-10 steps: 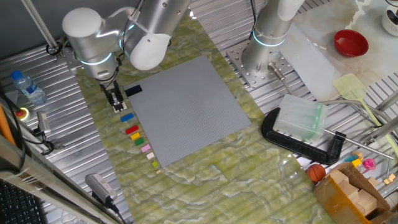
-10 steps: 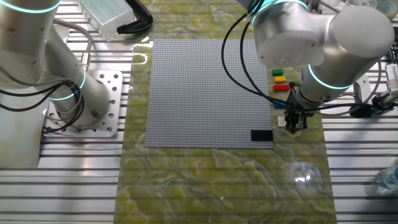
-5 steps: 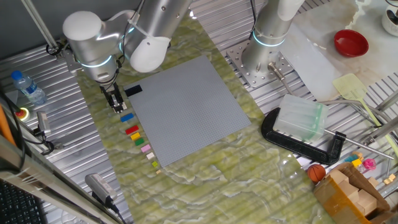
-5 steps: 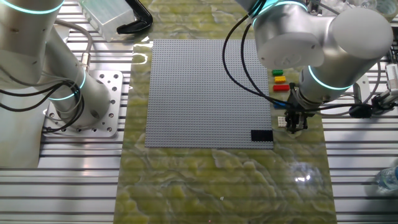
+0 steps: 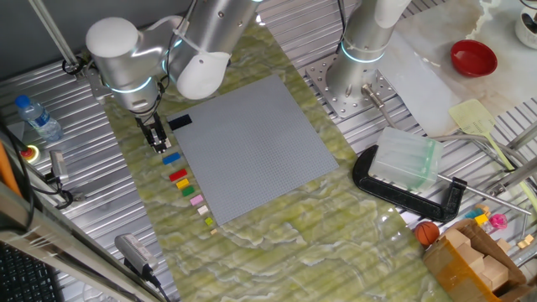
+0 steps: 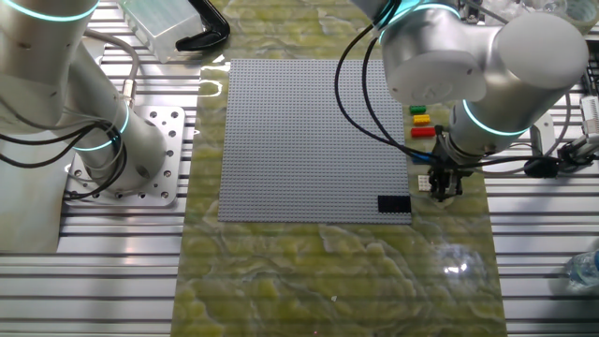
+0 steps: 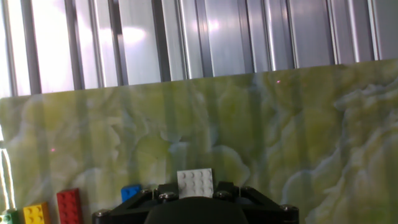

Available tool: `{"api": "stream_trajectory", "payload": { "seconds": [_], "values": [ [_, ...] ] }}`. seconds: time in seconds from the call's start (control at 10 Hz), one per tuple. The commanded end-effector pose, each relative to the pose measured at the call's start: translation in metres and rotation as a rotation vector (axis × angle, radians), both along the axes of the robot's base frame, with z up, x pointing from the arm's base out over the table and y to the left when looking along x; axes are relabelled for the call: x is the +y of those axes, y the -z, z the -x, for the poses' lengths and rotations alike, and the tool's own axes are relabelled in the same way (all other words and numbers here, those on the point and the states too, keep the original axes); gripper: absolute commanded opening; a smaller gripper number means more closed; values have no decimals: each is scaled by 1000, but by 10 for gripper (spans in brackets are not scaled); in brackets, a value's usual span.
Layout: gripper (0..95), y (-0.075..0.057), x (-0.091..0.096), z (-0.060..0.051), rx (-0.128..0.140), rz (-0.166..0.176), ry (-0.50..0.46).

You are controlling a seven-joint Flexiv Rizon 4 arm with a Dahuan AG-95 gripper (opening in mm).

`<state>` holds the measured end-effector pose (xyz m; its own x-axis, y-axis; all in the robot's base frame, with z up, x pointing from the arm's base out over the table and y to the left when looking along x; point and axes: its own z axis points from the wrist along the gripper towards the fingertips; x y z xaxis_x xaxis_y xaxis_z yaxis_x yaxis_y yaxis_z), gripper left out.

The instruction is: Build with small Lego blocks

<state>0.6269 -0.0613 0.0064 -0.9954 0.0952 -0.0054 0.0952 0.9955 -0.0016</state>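
With only the small black rectangular plastic brick (image 5: pixel 179 122) seated on the large grey studded baseplate (image 5: pixel 252 147), the build looks barely begun: in one fixed view the pincer (image 5: pixel 157 144) hangs over the row beside the plate's left edge. The other fixed view shows its fingers right at the white studded brick (image 6: pixel 424 183). Hand view: white brick at the fingers, tiny blue brick (image 7: pixel 130 192) just left, red and yellow waiting.

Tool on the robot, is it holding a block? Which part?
Cannot tell. The tool sits right at the white block, but its fingertips are hidden.
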Motion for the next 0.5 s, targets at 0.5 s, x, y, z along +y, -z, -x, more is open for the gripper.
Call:
{"api": "stream_trajectory", "payload": {
  "seconds": [0.5],
  "values": [
    [190,1,0,0,4,3,3]
  ]
}}
